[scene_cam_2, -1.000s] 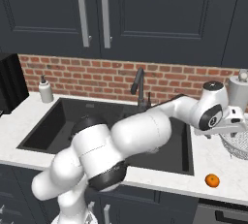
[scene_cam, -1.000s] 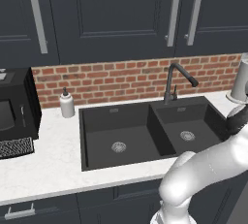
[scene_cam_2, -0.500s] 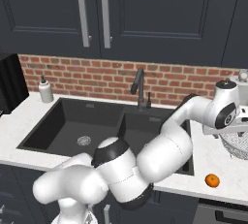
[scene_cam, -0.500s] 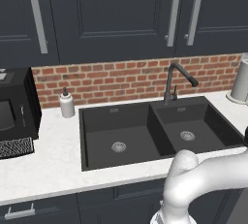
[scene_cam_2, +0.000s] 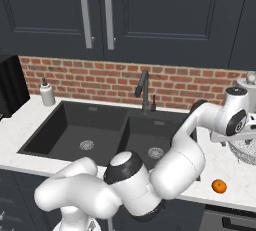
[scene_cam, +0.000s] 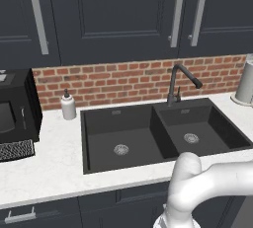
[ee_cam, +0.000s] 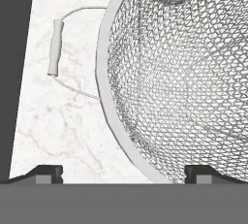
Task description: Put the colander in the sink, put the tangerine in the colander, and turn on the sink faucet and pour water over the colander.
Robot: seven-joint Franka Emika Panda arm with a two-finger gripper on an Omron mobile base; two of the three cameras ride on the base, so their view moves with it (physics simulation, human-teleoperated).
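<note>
The arm has swung right, so its wide-open, empty pincer (ee_cam: 123, 173) now hangs over the colander (ee_cam: 184, 72) on the tabletop (ee_cam: 63, 136), ready to grab it.

Wire-mesh colander (ee_cam: 184, 72) sat upright on the table right of the empty black sink (scene_cam_2: 100, 130); tangerine (scene_cam_2: 218, 186) lay near it; faucet (scene_cam_2: 143, 90) off.

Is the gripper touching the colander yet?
Cannot tell. In the hand view the open gripper straddles the colander rim, fingertips low at either side, with no plain contact or gap. In the right base view the hand hides it.
</note>
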